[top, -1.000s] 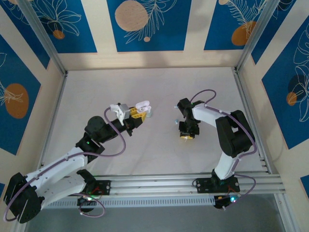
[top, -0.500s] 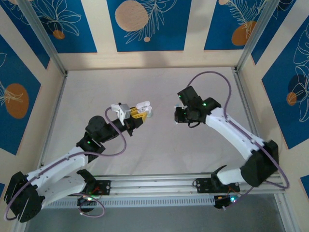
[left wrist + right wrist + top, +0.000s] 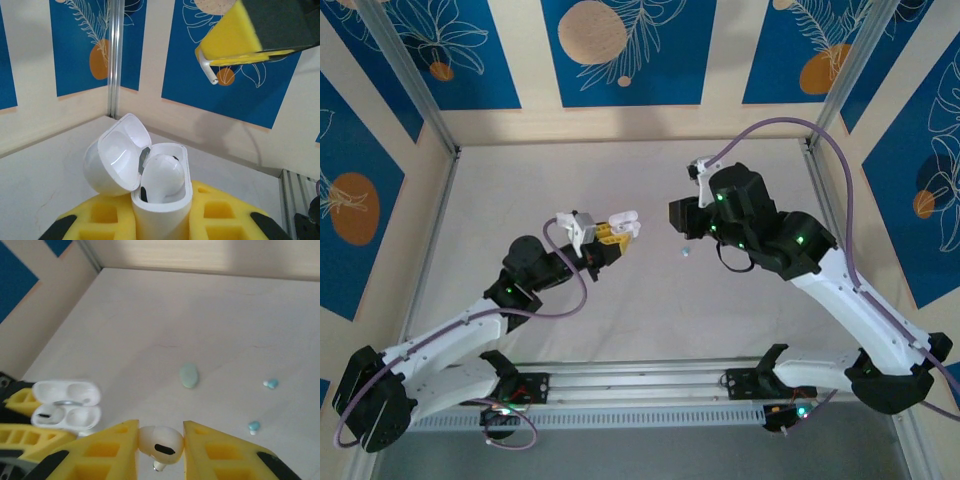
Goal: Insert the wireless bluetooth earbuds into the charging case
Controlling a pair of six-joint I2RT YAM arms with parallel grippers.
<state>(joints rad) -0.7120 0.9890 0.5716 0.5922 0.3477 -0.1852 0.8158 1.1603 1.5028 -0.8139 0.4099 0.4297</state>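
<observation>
Right gripper (image 3: 160, 432) pinches a white earbud (image 3: 159, 444) between its yellow pads. Left gripper (image 3: 162, 224) clamps the case (image 3: 161, 207), lid (image 3: 117, 155) open, seemingly one bud (image 3: 161, 175) seated inside. Two teal buds (image 3: 270, 384) (image 3: 254, 426) lie on the table (image 3: 150, 315)

Pale tabletop (image 3: 640, 170) boxed by cream walls (image 3: 525, 50) with blue leaf-print panels (image 3: 665, 70).

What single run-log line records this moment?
left end effector: shut on charging case, lid open | right end effector: shut on white earbud | earbud not yet inserted
</observation>
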